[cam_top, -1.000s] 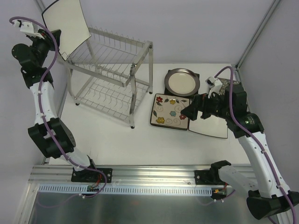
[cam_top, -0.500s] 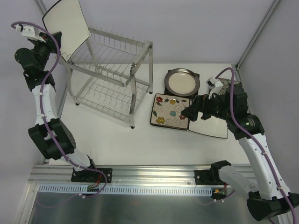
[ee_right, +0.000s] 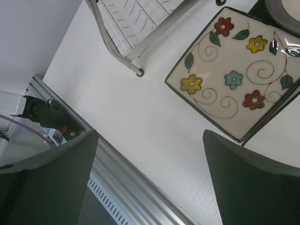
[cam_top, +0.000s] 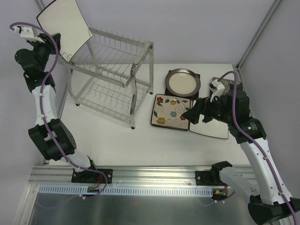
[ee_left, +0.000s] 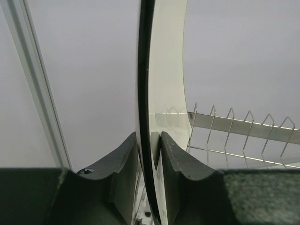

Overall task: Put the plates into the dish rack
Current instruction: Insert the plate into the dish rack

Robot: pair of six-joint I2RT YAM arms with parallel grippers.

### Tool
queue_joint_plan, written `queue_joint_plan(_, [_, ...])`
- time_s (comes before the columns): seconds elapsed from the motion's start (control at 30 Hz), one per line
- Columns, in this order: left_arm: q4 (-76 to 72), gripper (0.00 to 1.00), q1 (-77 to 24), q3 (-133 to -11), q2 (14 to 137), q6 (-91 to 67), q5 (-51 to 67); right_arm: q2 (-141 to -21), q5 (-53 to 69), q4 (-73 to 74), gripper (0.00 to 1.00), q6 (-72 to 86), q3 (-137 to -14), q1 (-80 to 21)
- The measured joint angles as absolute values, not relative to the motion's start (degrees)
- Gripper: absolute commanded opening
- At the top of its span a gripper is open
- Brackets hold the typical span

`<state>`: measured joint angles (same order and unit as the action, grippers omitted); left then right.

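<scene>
My left gripper (cam_top: 55, 44) is opening to let go of the lower edge of a white square black-rimmed plate (cam_top: 63, 26), standing nearly on edge in the left end of the silver wire dish rack's top tier. In the left wrist view the plate (ee_left: 161, 70) runs up between my fingers, gripper (ee_left: 149, 150), with rack wires (ee_left: 234, 126) to the right. My right gripper (cam_top: 190, 115) hangs open and holds nothing, over the right edge of the cream flowered plate (cam_top: 171, 112). That plate (ee_right: 234, 70) shows beyond the right gripper (ee_right: 150, 140). A round grey-rimmed plate (cam_top: 183, 82) lies behind it.
Another white square plate (cam_top: 211, 129) lies under my right arm, right of the flowered one. A rack foot (ee_right: 139, 72) stands on the white table near the flowered plate. The aluminium rail (cam_top: 150, 173) runs along the table's near edge. Walls close in left and right.
The plate in my left gripper has tilted slightly in the rack. My right gripper has barely moved, still open.
</scene>
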<state>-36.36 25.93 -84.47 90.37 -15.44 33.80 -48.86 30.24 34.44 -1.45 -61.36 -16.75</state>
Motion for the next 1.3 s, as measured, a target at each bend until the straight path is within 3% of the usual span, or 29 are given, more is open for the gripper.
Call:
queue_joint_plan(0.07, [-36.32, 0.26, 25.98, -84.47, 90.37, -15.64, 33.74, -48.64, 30.24, 34.44, 1.0, -1.28, -61.08, -16.75])
queue_joint_plan(0.2, [-36.14, 0.38, 25.96, -84.47, 90.37, -15.75, 33.01, -48.38, 30.24, 34.35, 1.0, -0.89, -61.04, -16.75])
queue_joint_plan(0.43, [-36.03, 0.7, 25.96, -84.44, 90.37, -16.58, 31.99, -47.9, 30.22, 34.02, 1.0, -0.64, -61.04, -16.75])
queue_joint_plan(0.73, [-34.98, 0.98, 25.98, -82.48, 88.88, -18.92, 30.63, -47.2, 30.09, 33.65, 1.0, -0.6, -60.18, -16.75])
queue_joint_plan(1.3, [-22.98, 0.99, 25.98, -76.58, 76.64, -25.28, 24.64, -46.44, 25.89, 33.23, 1.0, -0.56, -60.12, -16.75])
